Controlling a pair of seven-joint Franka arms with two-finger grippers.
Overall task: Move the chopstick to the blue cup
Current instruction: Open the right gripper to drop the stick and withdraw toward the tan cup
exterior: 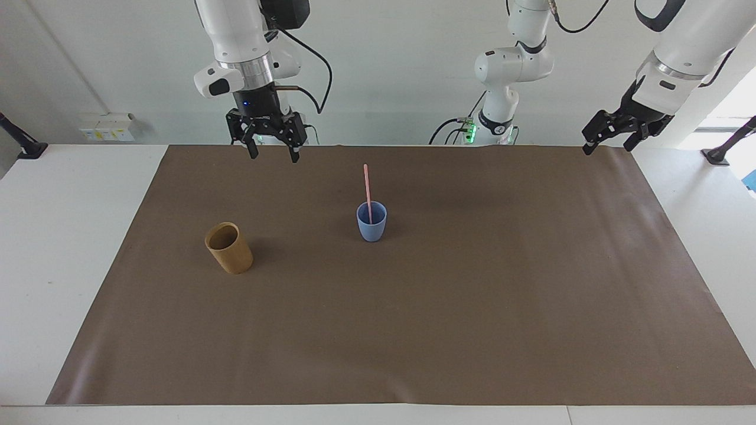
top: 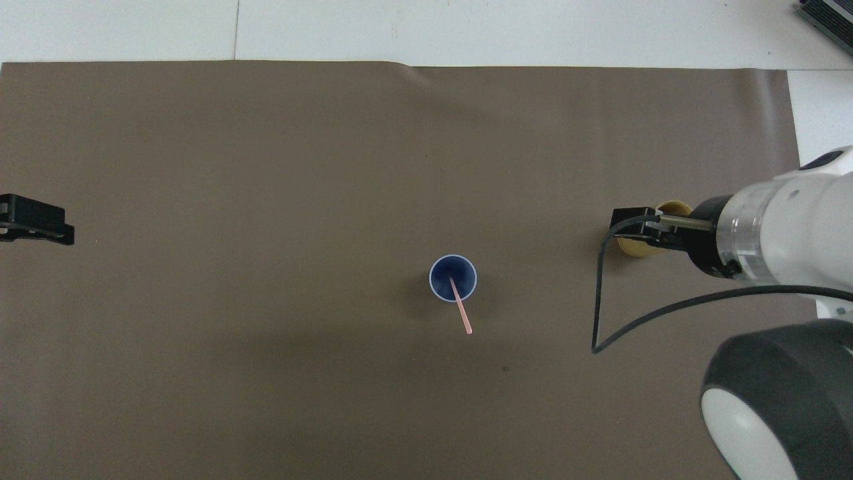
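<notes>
The pale pink chopstick (exterior: 367, 188) stands in the blue cup (exterior: 372, 229) near the middle of the mat, leaning toward the robots with its upper half above the rim. From overhead, the chopstick (top: 460, 308) slants out of the blue cup (top: 442, 272). My right gripper (exterior: 273, 156) hangs open and empty, high over the mat's edge by the robots, well apart from the cup. In the overhead view the right gripper (top: 632, 223) covers part of the tan cup. My left gripper (exterior: 607, 146) waits open over the mat's corner at the left arm's end; only the left gripper's (top: 36, 224) tip shows from overhead.
A taller tan-brown cup (exterior: 230, 250) stands upright on the brown mat (exterior: 472, 324) toward the right arm's end, half covered from overhead (top: 632, 249). A black cable (top: 600, 313) loops from the right wrist. White table borders the mat.
</notes>
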